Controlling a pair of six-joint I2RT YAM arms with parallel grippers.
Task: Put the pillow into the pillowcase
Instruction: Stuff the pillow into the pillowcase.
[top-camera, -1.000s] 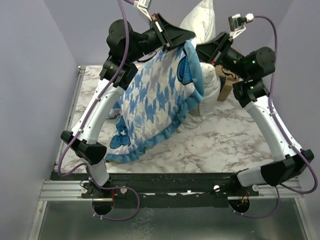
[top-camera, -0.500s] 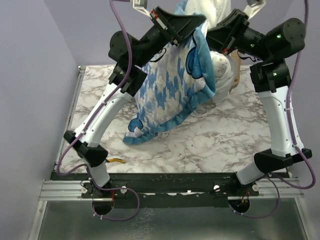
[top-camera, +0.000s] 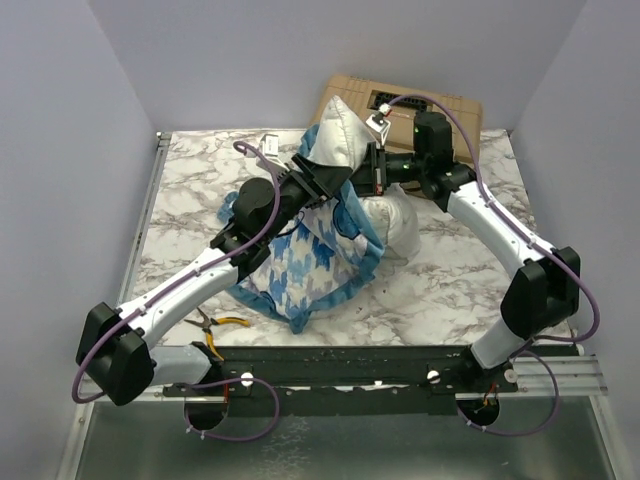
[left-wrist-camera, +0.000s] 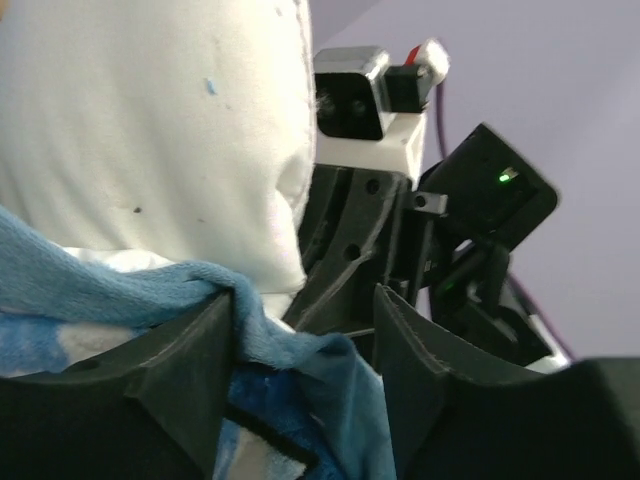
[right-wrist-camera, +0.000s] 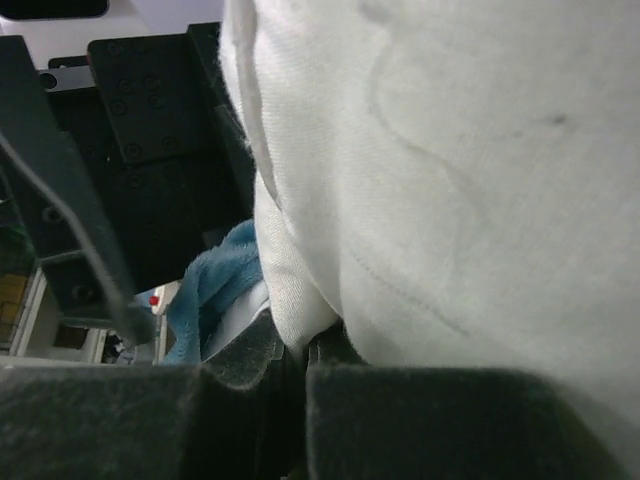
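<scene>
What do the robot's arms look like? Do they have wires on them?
The left arm and the right arm match. Both have smooth white tube-like parts joined by chunky black joints, with a purple cable looping alongside. The left pincer has two flat, dark fingers. The right pincer is dark too. A tiny green light glows on the right arm.

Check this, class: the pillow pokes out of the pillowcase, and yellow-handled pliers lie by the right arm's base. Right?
Wrong in one respect: the top external view shows the pliers by the left arm's base, not the right's. The pillow does poke out of the pillowcase.
</scene>
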